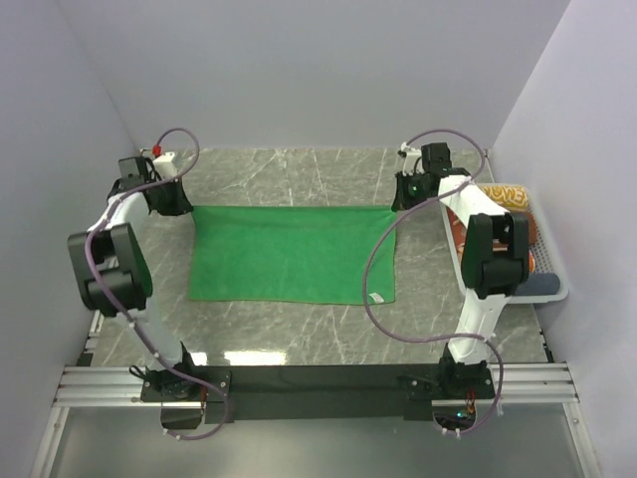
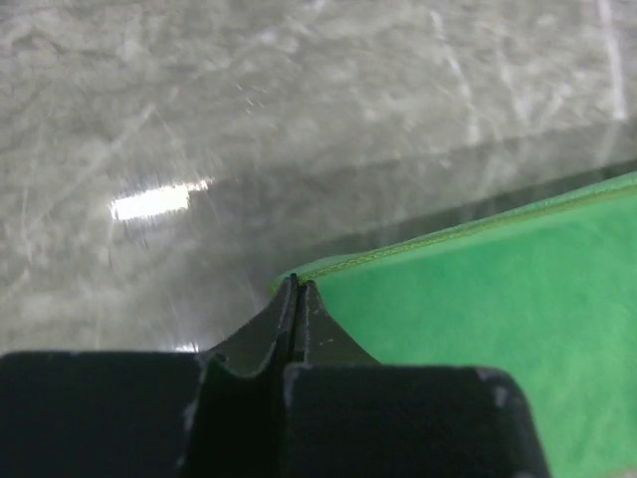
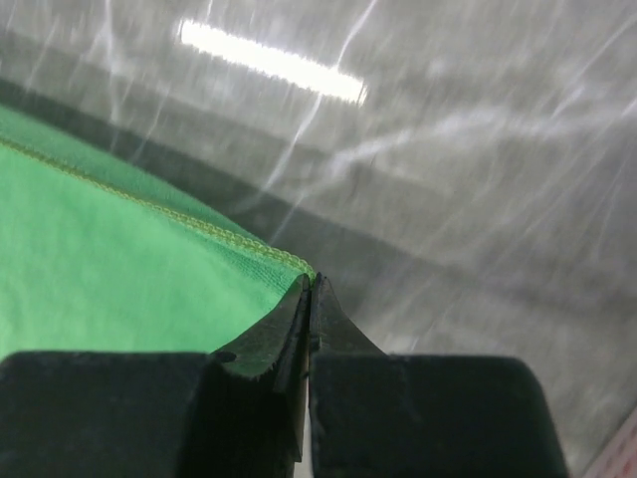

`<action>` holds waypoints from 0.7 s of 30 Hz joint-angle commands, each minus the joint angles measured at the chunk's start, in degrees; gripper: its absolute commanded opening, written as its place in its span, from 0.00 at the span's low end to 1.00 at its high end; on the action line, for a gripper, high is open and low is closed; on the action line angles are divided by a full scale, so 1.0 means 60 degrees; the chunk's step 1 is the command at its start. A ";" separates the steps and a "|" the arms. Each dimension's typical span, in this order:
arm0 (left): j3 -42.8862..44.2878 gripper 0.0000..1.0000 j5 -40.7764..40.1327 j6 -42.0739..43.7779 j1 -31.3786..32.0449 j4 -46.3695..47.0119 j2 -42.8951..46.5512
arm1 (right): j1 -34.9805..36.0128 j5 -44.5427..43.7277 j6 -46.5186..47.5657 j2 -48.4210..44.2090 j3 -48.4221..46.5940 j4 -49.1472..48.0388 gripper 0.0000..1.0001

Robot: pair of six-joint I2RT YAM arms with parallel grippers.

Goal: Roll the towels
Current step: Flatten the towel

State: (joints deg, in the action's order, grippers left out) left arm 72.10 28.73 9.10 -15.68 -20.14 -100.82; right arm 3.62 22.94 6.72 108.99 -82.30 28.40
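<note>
A bright green towel (image 1: pixel 294 254) is spread out with its far edge held up off the marble table (image 1: pixel 299 334), its white tag (image 1: pixel 376 297) at the near right corner. My left gripper (image 1: pixel 175 205) sits at the towel's far left corner. In the left wrist view the left gripper (image 2: pixel 296 282) has its jaws pressed together at the corner of the green towel (image 2: pixel 498 289). My right gripper (image 1: pixel 400 199) sits at the far right corner. In the right wrist view the right gripper (image 3: pixel 313 279) is also shut, right where the towel (image 3: pixel 109 249) ends at its stitched hem.
A white basket (image 1: pixel 553 291) stands at the table's right edge, beside the right arm. It holds rolled towels: an orange-lettered one (image 1: pixel 503 193), a brown one (image 1: pixel 533 235) and a blue-grey one (image 1: pixel 537 283). A small white and red part of my left arm's wrist shows at the back left.
</note>
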 commanded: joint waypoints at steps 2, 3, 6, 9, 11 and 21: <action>0.1649 0.01 -0.0408 -0.0243 0.0050 0.0618 -0.1371 | 0.0027 -0.0600 -0.0226 0.0788 -0.1456 -0.0779 0.00; 0.2115 0.01 -0.0467 -0.0272 0.0108 0.0545 -0.1637 | 0.0041 -0.0658 -0.0227 0.0935 -0.1633 -0.0750 0.00; 0.2646 0.01 -0.0526 -0.0301 0.0196 0.0340 -0.2473 | 0.0085 -0.0951 -0.0226 0.1507 -0.2219 -0.0662 0.00; 0.3275 0.01 -0.0672 -0.0345 0.0313 0.0266 -0.3089 | 0.0086 -0.1259 -0.0373 0.2078 -0.2761 -0.0545 0.01; 0.3481 0.01 -0.0730 -0.0375 0.0372 0.0179 -0.3426 | 0.0100 -0.1405 -0.0446 0.2488 -0.3184 -0.0457 0.05; 0.6010 0.29 -0.1696 0.0152 0.0534 -0.1826 -0.4554 | 0.0217 -0.2445 -0.0710 0.2944 -0.4125 -0.0179 0.54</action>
State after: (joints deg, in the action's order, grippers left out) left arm 99.72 21.63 8.38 -12.03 -25.65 -127.24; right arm 4.58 12.21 3.22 128.14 -103.37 27.22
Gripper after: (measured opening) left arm 0.260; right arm 0.504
